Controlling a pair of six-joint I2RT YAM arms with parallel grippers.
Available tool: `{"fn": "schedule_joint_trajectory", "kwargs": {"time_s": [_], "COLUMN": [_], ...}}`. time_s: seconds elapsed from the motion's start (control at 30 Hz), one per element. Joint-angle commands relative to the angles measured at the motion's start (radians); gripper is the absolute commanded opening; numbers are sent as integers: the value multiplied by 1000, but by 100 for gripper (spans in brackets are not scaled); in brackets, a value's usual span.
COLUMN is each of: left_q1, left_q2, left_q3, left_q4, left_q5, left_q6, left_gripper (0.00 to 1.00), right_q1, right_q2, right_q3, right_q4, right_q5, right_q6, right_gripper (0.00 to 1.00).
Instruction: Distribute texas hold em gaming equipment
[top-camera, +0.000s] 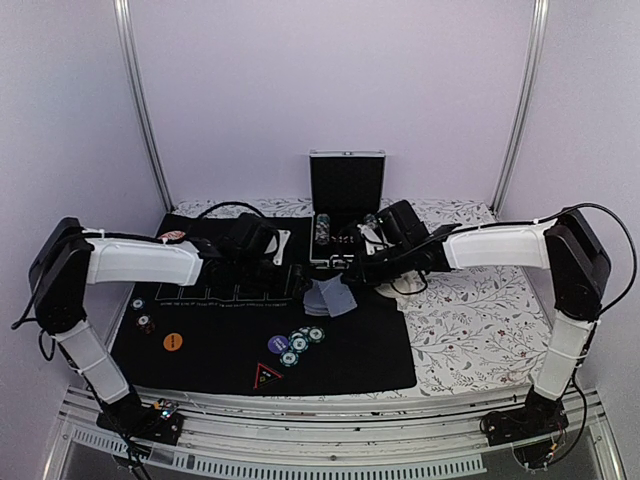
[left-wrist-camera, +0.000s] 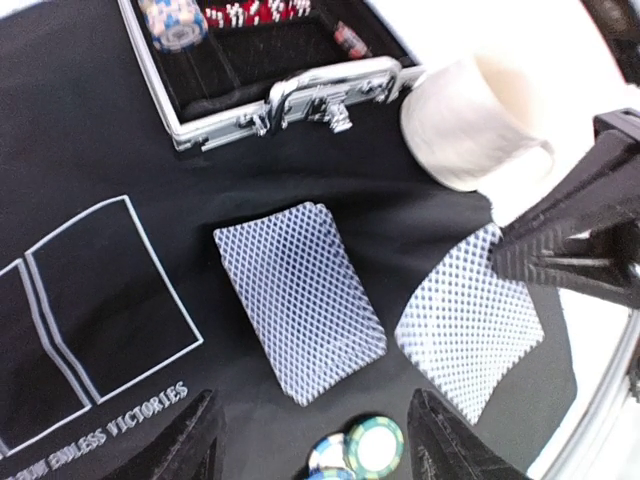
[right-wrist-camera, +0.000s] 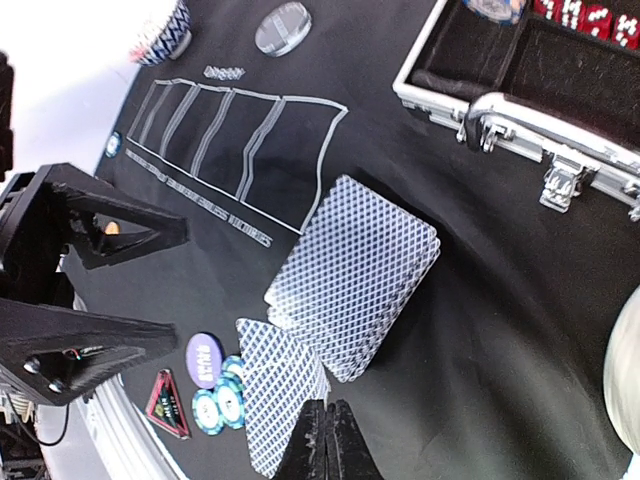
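A deck of blue-grey-backed cards (left-wrist-camera: 300, 300) lies face down on the black mat (left-wrist-camera: 120, 150); it also shows in the right wrist view (right-wrist-camera: 355, 275). My right gripper (right-wrist-camera: 327, 412) is shut on the edge of a single card (right-wrist-camera: 275, 395) and holds it just beside the deck, above the mat. My left gripper (left-wrist-camera: 312, 402) is open and empty, hovering just left of the deck. Green-and-white chips (left-wrist-camera: 372, 445) lie just below it. A purple button (right-wrist-camera: 203, 360) sits next to the chips (right-wrist-camera: 220, 402). An orange button (top-camera: 173, 341) lies at the mat's left.
An open metal case (left-wrist-camera: 280, 95) with chips and dice stands behind the deck, and a cream mug (left-wrist-camera: 465, 125) beside it. A red triangular marker (top-camera: 267, 375) lies near the mat's front edge. A few small buttons (top-camera: 140, 312) lie far left. Card outlines (right-wrist-camera: 240, 145) are printed on the mat.
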Motion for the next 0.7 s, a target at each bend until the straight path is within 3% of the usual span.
{"fn": "schedule_joint_trajectory", "kwargs": {"time_s": [0.0, 0.23, 0.4, 0.53, 0.67], "left_q1": [18, 19, 20, 21, 21], "left_q2": [-147, -415, -448, -440, -425], "left_q3": [-74, -342, -370, -368, -366], "left_q4": [1, 442, 467, 455, 460], "left_q5": [20, 284, 299, 271, 264], "left_q6": [6, -110, -128, -145, -159], "left_gripper": [65, 84, 90, 86, 71], "right_q1": [-2, 67, 124, 163, 190], "right_q2": [-108, -210, -244, -257, -251], "right_q3": [-56, -122, -106, -93, -77], "right_q4": [53, 229, 273, 293, 303], "right_q5": [29, 113, 171, 185, 177], "right_q6": [43, 141, 157, 162, 164], "right_gripper": [2, 2, 2, 2, 2]}}
